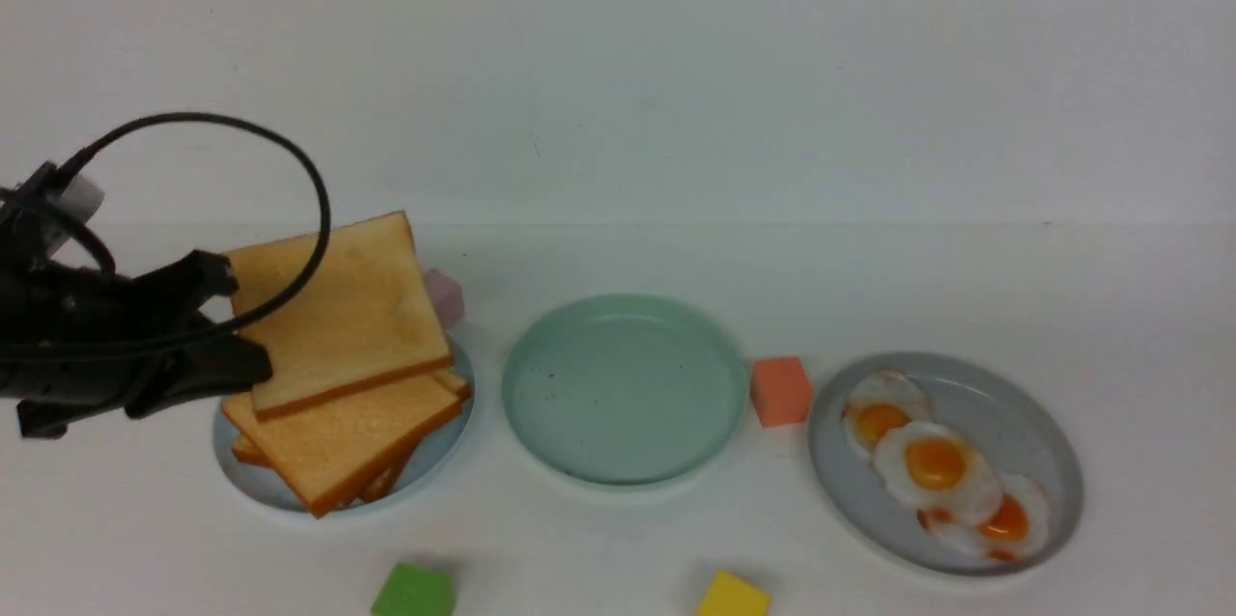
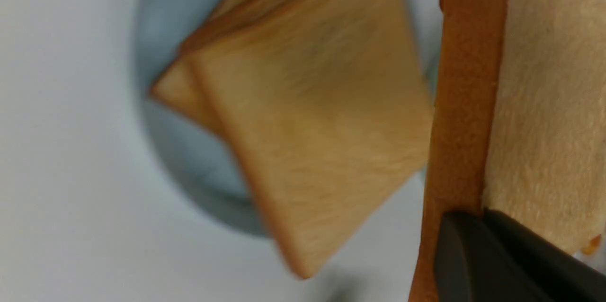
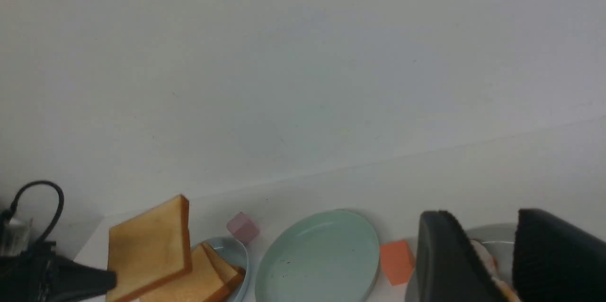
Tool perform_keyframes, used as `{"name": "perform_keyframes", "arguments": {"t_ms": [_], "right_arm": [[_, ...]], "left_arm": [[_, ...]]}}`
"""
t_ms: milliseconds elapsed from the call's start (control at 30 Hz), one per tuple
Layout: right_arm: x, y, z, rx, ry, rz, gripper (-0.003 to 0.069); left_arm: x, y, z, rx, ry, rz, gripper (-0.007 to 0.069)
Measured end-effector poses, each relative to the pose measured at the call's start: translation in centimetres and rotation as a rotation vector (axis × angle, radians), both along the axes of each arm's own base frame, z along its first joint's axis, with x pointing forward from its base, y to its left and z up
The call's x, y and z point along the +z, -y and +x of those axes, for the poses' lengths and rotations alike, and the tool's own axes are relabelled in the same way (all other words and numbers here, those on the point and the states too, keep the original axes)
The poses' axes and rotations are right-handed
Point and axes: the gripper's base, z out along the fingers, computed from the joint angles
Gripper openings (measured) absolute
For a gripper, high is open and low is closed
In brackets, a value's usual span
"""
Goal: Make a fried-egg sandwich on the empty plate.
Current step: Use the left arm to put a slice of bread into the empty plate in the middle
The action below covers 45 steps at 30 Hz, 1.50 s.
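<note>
The empty plate (image 1: 623, 389), mint green, lies mid-table with nothing on it; it also shows in the right wrist view (image 3: 317, 259). My left gripper (image 1: 237, 326) is shut on the edge of one toast slice (image 1: 338, 312), which hangs tilted above the toast pile (image 1: 348, 442). In the left wrist view the dark fingers (image 2: 497, 254) clamp that slice (image 2: 544, 103) at its brown crust. My right gripper (image 3: 480, 226) is open with nothing between its fingers, facing the grey plate (image 3: 492, 238). No fried-egg sandwich is in view.
The pile rests on a pale blue plate (image 1: 261, 486) at the left. The grey plate (image 1: 1024, 423) at the right holds three fried eggs (image 1: 935, 463). Cubes lie about: pink (image 1: 446, 295), orange (image 1: 780, 391), green (image 1: 413, 592), yellow (image 1: 734, 597).
</note>
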Motion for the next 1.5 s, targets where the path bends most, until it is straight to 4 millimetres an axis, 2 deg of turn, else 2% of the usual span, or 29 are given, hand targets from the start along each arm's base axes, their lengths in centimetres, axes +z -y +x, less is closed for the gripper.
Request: {"name": "perform_keyframes", "arguments": {"t_ms": [100, 133, 233, 267, 300, 400, 567, 767, 1000, 1167, 1233, 1300, 1433, 1500], "right_arm": [[0.0, 0.0, 0.0, 0.000, -0.001, 0.000, 0.0242], [0.0, 0.0, 0.0, 0.000, -0.001, 0.000, 0.0242], [0.0, 0.0, 0.0, 0.000, -0.001, 0.000, 0.0242], [0.0, 0.0, 0.0, 0.000, -0.001, 0.000, 0.0242], [0.0, 0.0, 0.0, 0.000, -0.001, -0.001, 0.0242], [0.0, 0.1, 0.1, -0.009, 0.002, -0.019, 0.0242], [-0.1, 0.2, 0.1, -0.021, 0.007, -0.043, 0.0242], [-0.1, 0.2, 0.1, -0.019, -0.002, -0.046, 0.0242], [-0.3, 0.2, 0.1, -0.016, -0.019, -0.052, 0.0242], [-0.4, 0.1, 0.3, -0.005, -0.021, -0.078, 0.0242], [-0.5, 0.0, 0.5, 0.018, -0.028, -0.110, 0.0242], [-0.9, -0.5, 1.2, 0.078, -0.052, -0.195, 0.0242], [-1.1, -1.2, 2.2, 0.167, -0.103, -0.322, 0.0258], [-0.4, -1.4, 2.6, 0.192, -0.122, -0.375, 0.0281]], "left_arm": [[1.1, 3.0, 0.8, -0.089, 0.041, -0.002, -0.0013], [1.1, 3.7, 1.1, -0.102, 0.041, -0.008, -0.0013], [1.1, 7.5, 2.9, -0.188, 0.030, -0.036, -0.0013], [0.9, 7.5, 3.0, -0.186, 0.022, -0.036, -0.0013], [0.2, 9.1, 4.2, -0.219, 0.003, -0.043, -0.0013], [-1.6, 11.5, 6.5, -0.264, -0.038, -0.048, -0.0013], [-4.3, 14.0, 9.6, -0.316, -0.086, -0.052, -0.0013], [-6.2, 14.5, 11.5, -0.311, -0.130, -0.042, -0.0013], [-8.1, 14.4, 11.6, -0.303, -0.194, -0.020, -0.0009], [-8.5, 14.3, 11.6, -0.286, -0.215, -0.010, 0.0028], [-8.6, 14.3, 11.6, -0.280, -0.225, -0.005, 0.0059], [-8.7, 14.1, 11.5, -0.280, -0.246, 0.011, 0.0131], [-8.6, 13.9, 11.3, -0.287, -0.266, 0.047, 0.0302], [-8.1, 13.7, 11.1, -0.291, -0.258, 0.060, 0.0399]]}}
